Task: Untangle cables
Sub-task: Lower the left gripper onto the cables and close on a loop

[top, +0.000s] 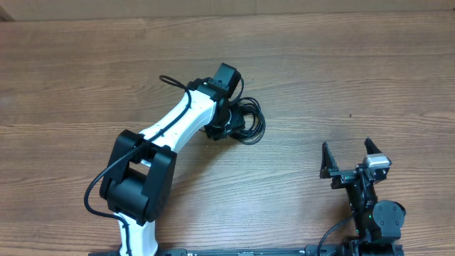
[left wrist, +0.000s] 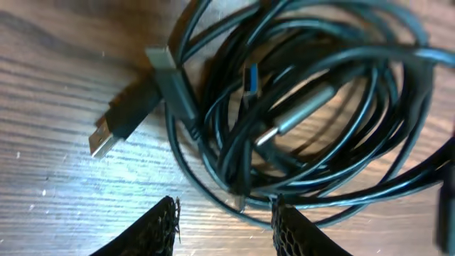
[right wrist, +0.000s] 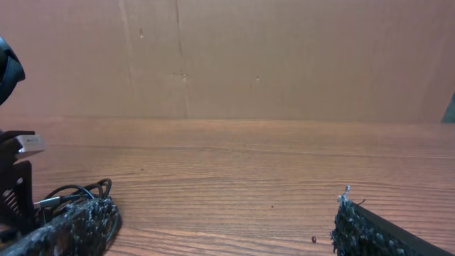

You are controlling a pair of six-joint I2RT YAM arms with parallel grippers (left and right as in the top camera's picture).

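Left gripper [left wrist: 224, 206] over cables [left wrist: 220, 146] — USB plug [left wrist: 104, 139] alongside

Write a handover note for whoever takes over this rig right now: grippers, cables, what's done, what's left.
Left gripper: open, jaws straddling the near edge of the cables, nothing clamped yet.
Right gripper: open and empty, near its own base, well apart from the bundle.
Cables: one tangled coil mid-table, under the left wrist. One USB plug sticks out to the side.
Done: nothing separated.
Left: grip a strand, then draw the cords apart one at a time.
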